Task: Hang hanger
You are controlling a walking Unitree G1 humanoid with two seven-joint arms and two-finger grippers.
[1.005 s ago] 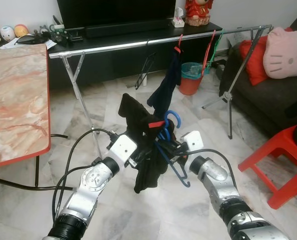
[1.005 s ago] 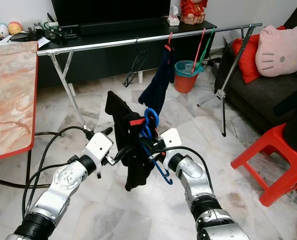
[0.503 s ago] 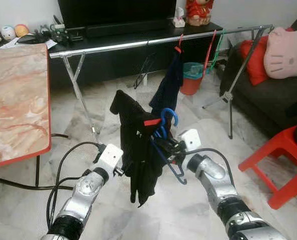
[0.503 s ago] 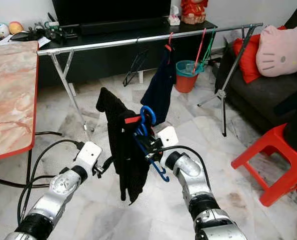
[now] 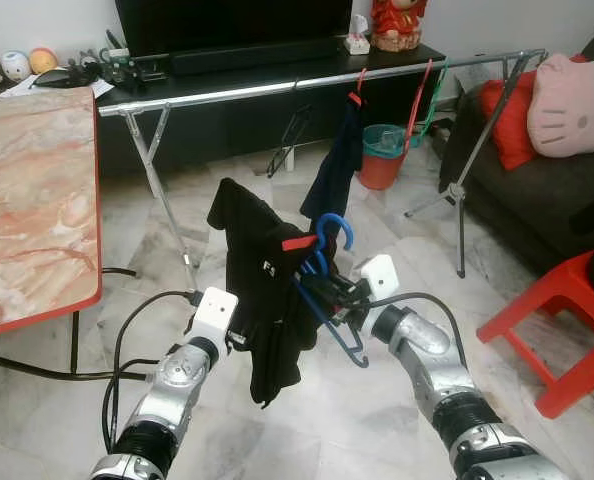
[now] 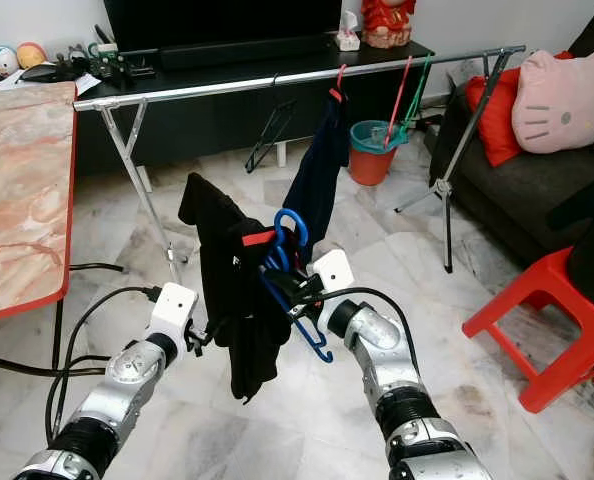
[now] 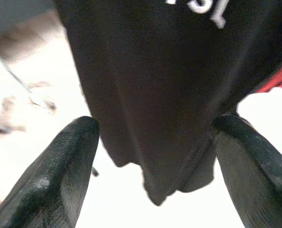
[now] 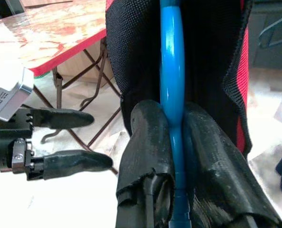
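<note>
Blue plastic hanger [image 5: 329, 262], thin and rounded with a curved hook at its top, was raised above the pale marbled floor tiles [image 5: 277, 420] in front of the robot, well short of the clothes rail. The right end effector [image 8: 175, 142] was clamped on its smooth shaft, the two matte black fingers [image 8: 145, 142] pressed against either side. A limp black garment [image 6: 227, 290] with a red band near the collar and small white lettering draped from the hanger in soft folds. The left end effector [image 7: 155, 156] sat just beside the cloth's lower part with its fingers [image 7: 65, 166] spread apart, the dark fabric hanging just beyond their tips without being pinched.

Beyond, a slim metal rail [image 5: 317, 85] on crossed legs spanned the room, carrying a dark blue garment [image 5: 337, 170] on a red hanger and a pair of red and green hangers [image 5: 422, 95]. To the robot's left stood a worktop [image 5: 32, 200] of orange-veined marble pattern edged in red; a red plastic stool [image 5: 562, 320] stood to its right.
</note>
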